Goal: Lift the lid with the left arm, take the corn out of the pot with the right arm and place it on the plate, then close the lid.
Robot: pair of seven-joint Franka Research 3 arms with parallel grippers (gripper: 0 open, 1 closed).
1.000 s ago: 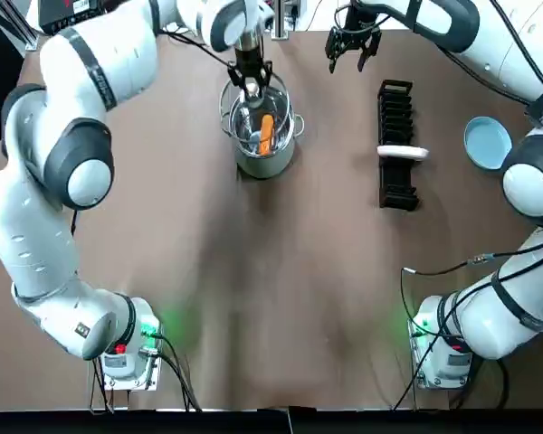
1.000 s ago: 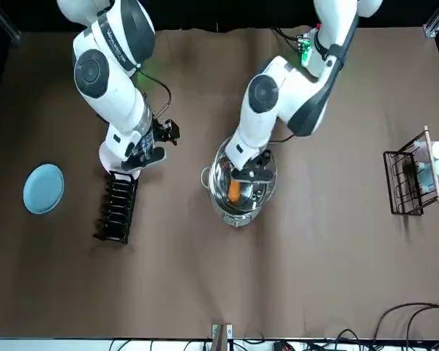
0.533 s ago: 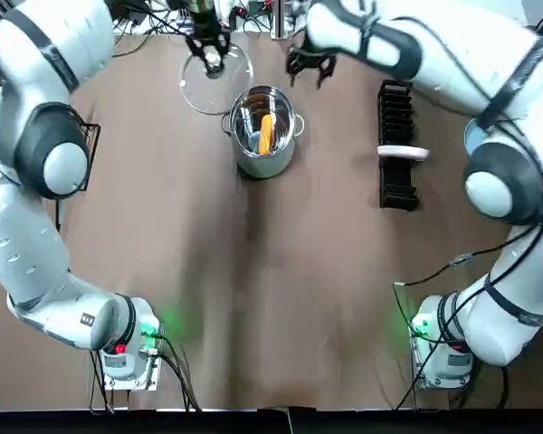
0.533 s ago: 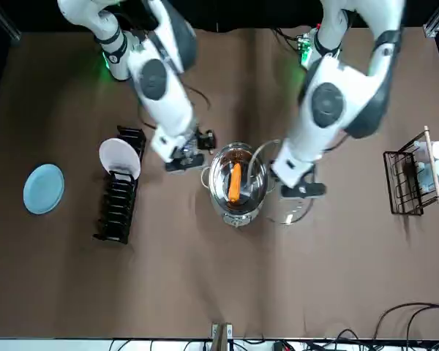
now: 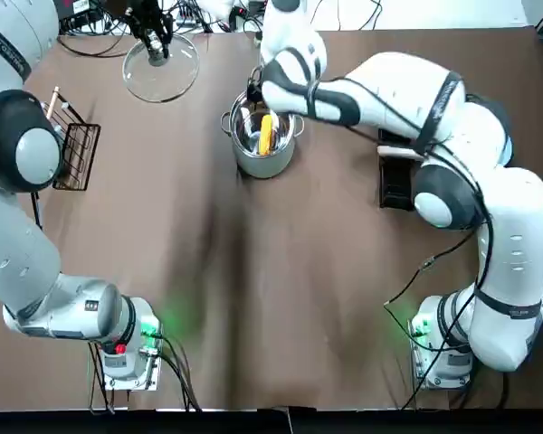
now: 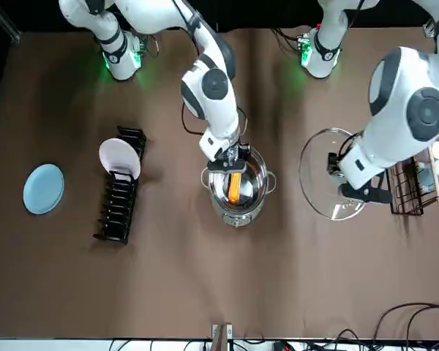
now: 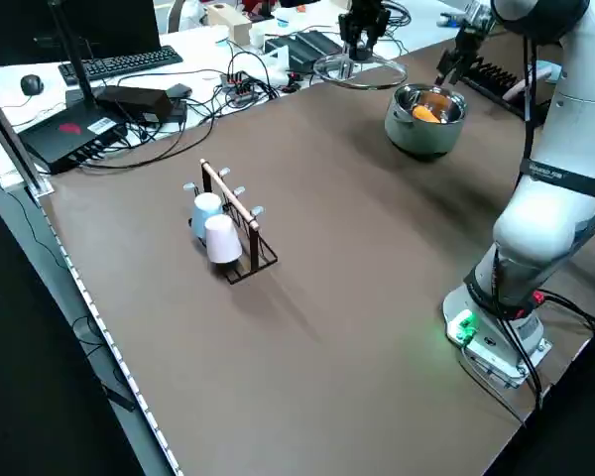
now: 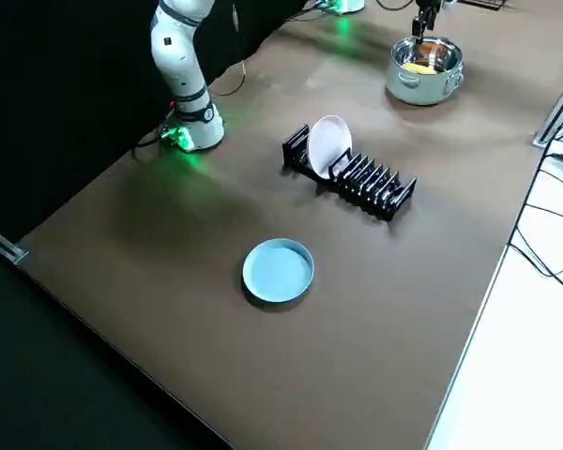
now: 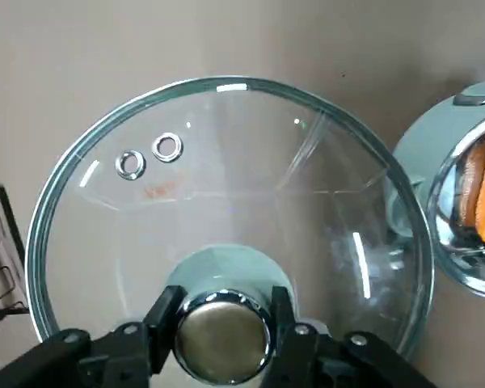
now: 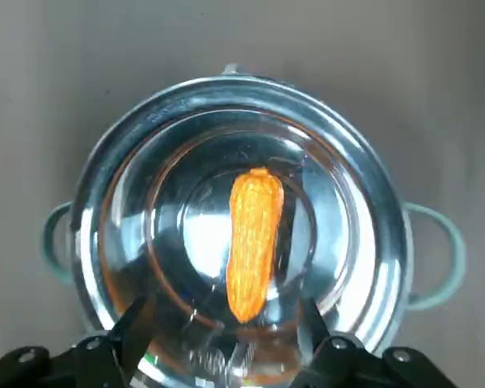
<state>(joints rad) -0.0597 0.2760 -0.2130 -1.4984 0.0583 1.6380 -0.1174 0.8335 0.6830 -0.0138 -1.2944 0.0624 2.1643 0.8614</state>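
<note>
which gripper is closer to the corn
Right. The right gripper hangs open just above the corn in the pot; the left gripper holds the lid off to the pot's side.

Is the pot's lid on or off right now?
Off. The left gripper holds the glass lid off to one side of the pot. The corn lies uncovered inside, under the open right gripper.

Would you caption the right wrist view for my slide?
Open right gripper above the round steel pot holding an orange corn cob.
</note>
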